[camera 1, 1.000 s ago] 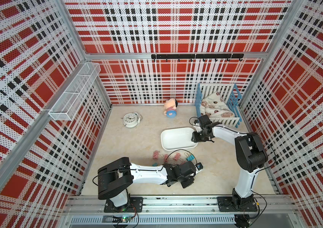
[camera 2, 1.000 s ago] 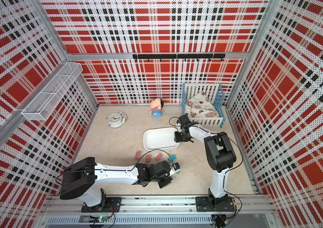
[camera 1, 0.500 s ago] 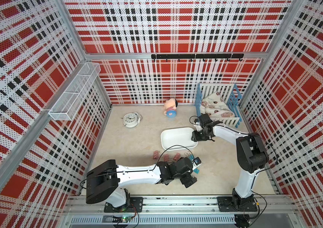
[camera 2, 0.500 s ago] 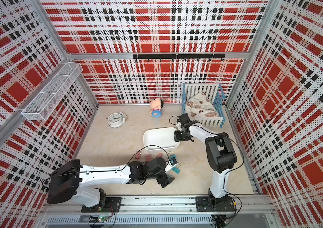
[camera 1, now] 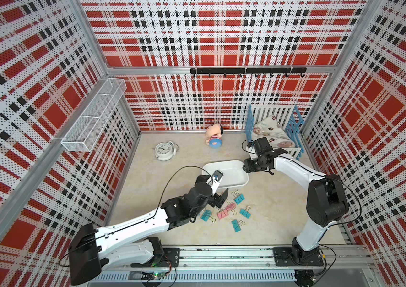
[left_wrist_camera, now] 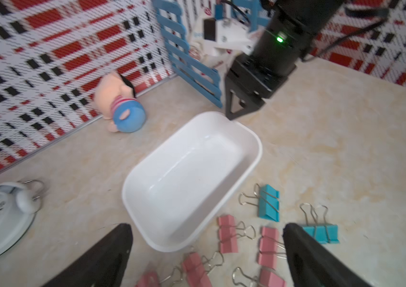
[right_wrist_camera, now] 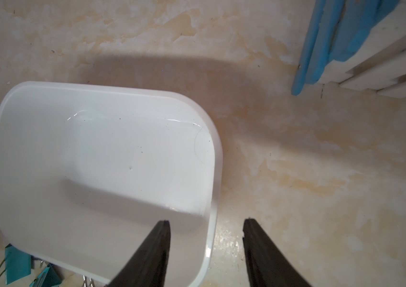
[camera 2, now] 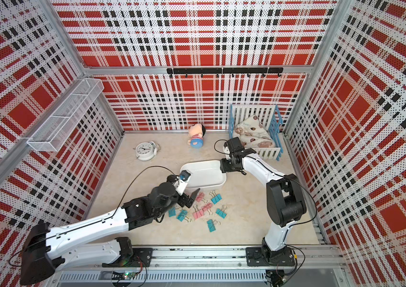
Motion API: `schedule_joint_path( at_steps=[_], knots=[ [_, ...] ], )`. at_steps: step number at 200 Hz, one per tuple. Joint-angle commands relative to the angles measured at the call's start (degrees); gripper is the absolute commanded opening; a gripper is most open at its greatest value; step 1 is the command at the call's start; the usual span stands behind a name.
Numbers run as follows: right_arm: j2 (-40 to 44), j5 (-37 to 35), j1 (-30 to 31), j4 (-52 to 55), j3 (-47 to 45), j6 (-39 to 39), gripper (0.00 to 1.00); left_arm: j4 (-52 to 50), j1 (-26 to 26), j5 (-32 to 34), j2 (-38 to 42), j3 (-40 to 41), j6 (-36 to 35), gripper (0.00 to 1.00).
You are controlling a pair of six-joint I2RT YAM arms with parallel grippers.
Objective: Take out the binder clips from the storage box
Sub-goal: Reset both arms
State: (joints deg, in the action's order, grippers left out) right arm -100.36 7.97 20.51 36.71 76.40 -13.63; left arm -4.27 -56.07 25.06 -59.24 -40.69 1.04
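The white storage box (camera 1: 229,174) (camera 2: 204,175) sits mid-table and shows nothing inside it in the left wrist view (left_wrist_camera: 192,169) or the right wrist view (right_wrist_camera: 97,154). Several pink and teal binder clips (camera 1: 226,211) (camera 2: 198,212) (left_wrist_camera: 226,233) (right_wrist_camera: 17,263) lie scattered on the table just in front of it. My left gripper (camera 1: 220,198) (camera 2: 190,198) (left_wrist_camera: 206,227) hangs open over the clips by the box's near corner, holding nothing. My right gripper (camera 1: 245,169) (camera 2: 221,167) (right_wrist_camera: 206,221) is open above the box's right rim, clear of it.
A white alarm clock (camera 1: 164,151) lies at the back left and a doll (camera 1: 214,138) at the back wall. A blue-and-white crib (camera 1: 274,131) with a blanket fills the back right corner. A wire basket (camera 1: 92,116) hangs on the left wall.
My left gripper has opened wide and drawn back toward the box's near corner, uncovering the clips. My right gripper's jaws have spread wider above the box rim. The box has not moved.
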Motion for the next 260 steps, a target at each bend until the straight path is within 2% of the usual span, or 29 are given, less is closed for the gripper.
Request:
schedule_joint_path(
  at_steps=[1, 18, 36, 40, 42, 46, 58, 80, 89, 110, 119, 140, 163, 174, 190, 210, 236, 255, 260],
  knots=[
    [1.83, -3.11, 0.23, 1.26, 0.60, 0.80, 0.61, 5.73, 3.50, 6.29, 4.27, 3.15, -1.59, 0.99],
    [2.25, -5.07, 0.14, 1.09, 0.20, 0.82, 0.69, 7.70, 6.88, 10.98, 6.13, 4.36, -1.06, 0.99],
    [3.08, -6.33, -0.15, 0.22, -0.57, 0.88, 0.79, 8.94, 11.25, 11.26, 6.94, 5.21, -0.68, 1.00],
    [3.23, -6.57, -0.20, -0.01, -0.78, 0.88, 0.89, 9.25, 12.12, 11.37, 7.02, 5.47, -0.59, 1.00],
    [3.41, -6.69, -0.21, -0.16, -0.94, 0.95, 0.97, 9.41, 12.52, 11.45, 7.03, 5.60, -0.60, 1.00],
    [3.63, -6.93, -0.31, -0.42, -1.18, 0.95, 1.00, 9.88, 13.42, 11.56, 7.12, 5.89, -0.60, 1.00],
    [4.39, -8.18, -0.49, -0.93, -1.94, 0.97, 1.00, 11.62, 16.10, 12.63, 7.19, 6.93, -0.60, 1.00],
    [5.66, -11.52, -1.13, -1.25, -2.83, 0.66, 1.00, 18.64, 19.95, 23.60, 8.04, 10.72, 0.99, 0.99],
    [6.83, -13.22, -1.36, -1.99, -3.57, 0.78, 1.00, 22.23, 21.55, 25.20, 8.70, 13.02, 0.49, 0.99],
    [12.74, -17.74, -2.46, -6.74, -8.11, 0.70, 1.00, 29.72, 25.32, 19.89, 9.44, 18.06, -2.10, 1.00],
    [16.12, -18.51, -3.60, -9.66, -11.09, 0.60, 1.00, 32.02, 26.38, 19.64, 8.49, 18.95, -2.02, 0.99],
    [24.58, -20.47, -7.08, -19.64, -20.03, 0.43, 1.00, 35.97, 29.99, 21.43, 3.86, 20.08, -0.30, 1.00],
    [32.59, -21.90, -9.90, -31.66, -32.02, 2.75, 1.00, 40.16, 34.60, 16.93, -2.56, 21.21, 0.69, 1.00],
    [34.69, -23.60, -10.23, -36.20, -36.20, 4.41, 1.00, 43.85, 35.49, 17.41, -5.51, 22.15, 0.24, 0.99],
    [35.77, -26.02, -10.64, -42.26, -41.03, 6.53, 1.00, 54.05, 36.63, 19.68, -8.26, 25.89, 0.41, 1.00],
    [35.64, -27.81, -10.92, -50.55, -46.33, 7.78, 1.00, 67.08, 40.09, 13.28, -10.69, 31.95, 1.76, 1.00],
    [33.51, -24.48, -12.01, -68.41, -55.18, 10.41, 1.00, 70.04, 41.46, 13.11, -13.89, 32.51, 0.17, 1.00],
    [29.55, -22.94, -12.85, -72.49, -56.63, 9.40, 1.00, 72.07, 41.40, 11.76, -15.40, 32.08, -1.06, 1.00],
    [28.09, -22.92, -12.91, -73.65, -56.88, 9.27, 1.00, 72.60, 43.19, 11.62, -15.91, 31.93, -1.27, 1.00]
  ],
)
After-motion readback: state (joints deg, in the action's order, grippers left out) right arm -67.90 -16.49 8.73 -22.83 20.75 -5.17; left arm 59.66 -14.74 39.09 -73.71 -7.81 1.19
